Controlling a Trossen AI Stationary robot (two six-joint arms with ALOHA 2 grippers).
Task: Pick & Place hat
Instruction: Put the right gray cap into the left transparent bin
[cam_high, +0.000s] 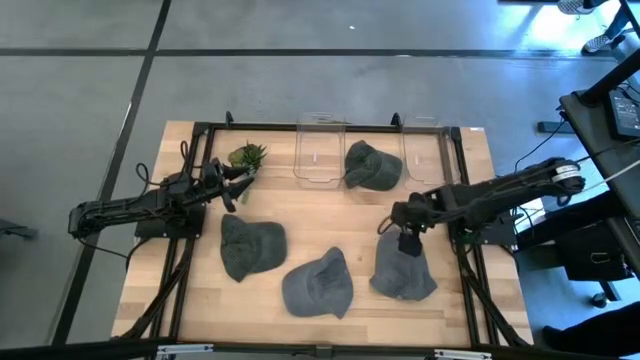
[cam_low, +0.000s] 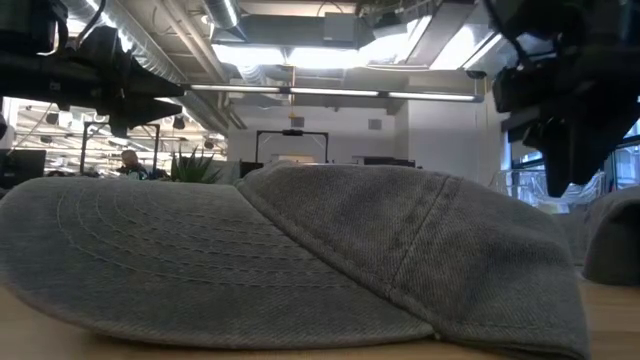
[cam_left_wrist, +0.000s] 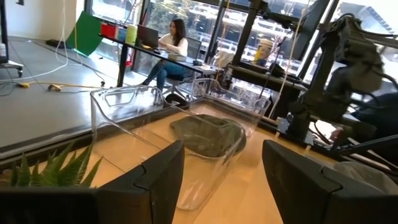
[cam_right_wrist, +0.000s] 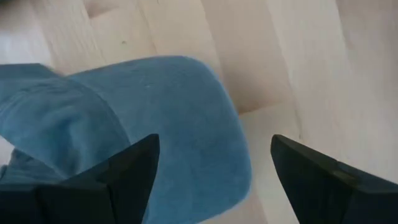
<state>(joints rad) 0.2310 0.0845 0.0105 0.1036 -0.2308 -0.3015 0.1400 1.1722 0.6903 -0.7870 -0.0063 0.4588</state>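
Note:
Four grey caps show in the high view. One cap lies on the table between the two clear bins, and the left wrist view shows this cap too. Three more rest on the table: left cap, middle cap, which fills the low view, and right cap. My right gripper is open and points down over the right cap's far end. In its wrist view the gripper stands over the rounded brim, one finger over the cloth and one over bare wood. My left gripper is open beside the plant.
Two clear bins stand in a row at the table's far edge, both holding nothing. A small green plant sits to their left, close to my left gripper. Bare wood lies between bins and the three nearer caps. A person sits in the room beyond.

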